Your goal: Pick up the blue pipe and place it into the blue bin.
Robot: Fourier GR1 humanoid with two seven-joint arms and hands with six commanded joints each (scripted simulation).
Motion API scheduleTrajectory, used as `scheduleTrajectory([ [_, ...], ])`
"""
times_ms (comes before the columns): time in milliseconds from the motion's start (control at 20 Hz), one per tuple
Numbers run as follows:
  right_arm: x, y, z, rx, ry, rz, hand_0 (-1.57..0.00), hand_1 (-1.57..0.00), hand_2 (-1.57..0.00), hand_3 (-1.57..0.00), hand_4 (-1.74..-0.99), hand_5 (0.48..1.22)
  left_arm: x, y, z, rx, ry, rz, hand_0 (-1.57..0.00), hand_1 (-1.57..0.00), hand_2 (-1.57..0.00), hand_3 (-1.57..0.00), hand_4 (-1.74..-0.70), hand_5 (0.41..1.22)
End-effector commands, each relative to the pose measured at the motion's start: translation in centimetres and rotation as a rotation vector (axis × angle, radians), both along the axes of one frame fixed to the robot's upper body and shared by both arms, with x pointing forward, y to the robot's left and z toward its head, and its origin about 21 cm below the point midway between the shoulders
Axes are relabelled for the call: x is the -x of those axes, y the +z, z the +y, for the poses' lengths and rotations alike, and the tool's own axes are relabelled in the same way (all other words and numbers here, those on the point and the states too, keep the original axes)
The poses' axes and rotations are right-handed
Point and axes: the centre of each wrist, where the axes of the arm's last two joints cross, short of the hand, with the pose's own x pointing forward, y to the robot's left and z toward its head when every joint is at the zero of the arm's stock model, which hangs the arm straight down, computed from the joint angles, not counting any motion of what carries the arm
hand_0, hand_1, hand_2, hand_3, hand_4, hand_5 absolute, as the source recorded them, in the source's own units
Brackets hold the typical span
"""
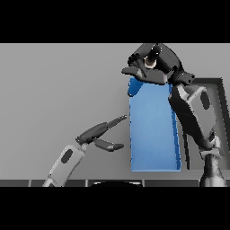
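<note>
I see the blue bin [155,134], a long smooth rectangle on the grey worktop [63,90], its inside bare. My right hand [150,67] hangs over its far end, fingers curled on the blue pipe [132,88] poking below it. My left hand [101,134] rests spread beside the bin.

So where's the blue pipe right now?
In the head view it's held by the right hand at the far end of the blue bin, with the pipe's blue end poking out below the fingers.
</note>
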Motion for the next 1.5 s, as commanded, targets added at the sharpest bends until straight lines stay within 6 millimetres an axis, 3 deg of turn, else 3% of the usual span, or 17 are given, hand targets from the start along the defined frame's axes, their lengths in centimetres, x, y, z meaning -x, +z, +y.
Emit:
scheduleTrajectory([
  [0,-0.9,0.0,-0.9,0.0,-0.057,0.024,-1.57,-1.57,-1.57,-1.57,-1.735,1.131,0.2,-0.1,-0.3,-0.001,-0.003,0.003,0.0,0.0,0.0,0.0,-0.91,0.491],
  [100,-2.5,-1.4,-2.7,0.049,-0.164,0.074,-1.57,-1.57,-1.57,-1.57,-1.737,1.135,0.2,-0.2,-0.3,0.003,0.006,0.015,0.0,0.0,0.0,0.0,-0.91,0.487],
  [300,-4.7,-6.2,-6.0,0.086,-0.324,0.255,-1.57,-1.57,-1.57,-1.57,-1.74,1.117,-0.2,-0.1,0.1,0.001,0.015,0.02,0.0,0.0,0.0,0.0,-0.9,0.489],
  [500,-4.3,-12.0,-7.4,0.16,-0.416,0.431,-1.57,-1.57,-1.57,-1.57,-1.74,1.12,-0.3,-0.3,0.1,-0.006,0.023,0.037,0.0,0.0,0.0,0.0,-0.89,0.474],
  [750,-2.8,-16.9,-8.4,0.269,-0.477,0.687,-1.57,-1.57,-1.57,-1.57,-1.741,1.122,-0.2,-0.5,-0.1,0.005,0.01,0.023,0.0,0.0,0.0,0.0,-0.88,0.463],
  [950,-1.7,-21.1,-9.2,0.41,-0.489,0.824,-1.57,-1.57,-1.57,-1.57,-1.591,1.114,-0.1,-0.4,0.0,0.007,0.018,0.031,0.0,0.0,0.0,0.0,-0.88,0.46],
  [1000,-1.5,-22.1,-9.2,0.443,-0.499,0.857,-1.57,-1.57,-1.57,-1.33,-1.599,1.11,0.0,-0.2,-0.3,0.007,0.014,0.031,0.0,0.0,0.0,0.0,-0.89,0.457],
  [1050,-1.5,-22.7,-9.1,0.453,-0.514,0.906,-1.56,-1.46,-1.39,-1.12,-1.547,1.133,-0.1,-0.3,0.1,0.006,0.021,0.034,0.0,0.0,0.0,0.0,-0.89,0.455],
  [1100,-1.7,-23.2,-9.2,0.474,-0.515,0.947,-1.31,-1.17,-1.11,-0.9,-1.503,1.15,-0.2,-0.1,-0.2,0.004,0.024,0.03,0.0,0.0,0.0,0.0,-0.89,0.453],
  [1200,-2.2,-24.1,-9.3,0.531,-0.525,1.024,-0.84,-0.75,-0.71,-0.57,-1.392,1.176,-0.1,-0.3,0.0,-0.003,0.027,0.029,0.0,0.0,0.0,0.0,-0.89,0.453],
  [1300,-1.9,-24.4,-8.6,0.598,-0.469,1.016,-0.53,-0.48,-0.46,-0.37,-1.285,1.141,0.0,-0.2,-0.1,-0.004,0.022,0.03,0.0,0.0,0.0,0.0,-0.89,0.453],
  [1450,-1.7,-24.6,-8.5,0.749,-0.465,0.95,-0.27,-0.24,-0.23,-0.19,-1.179,0.975,0.1,-0.3,0.0,0.0,0.021,0.035,0.0,0.0,0.0,0.0,-0.89,0.454],
])
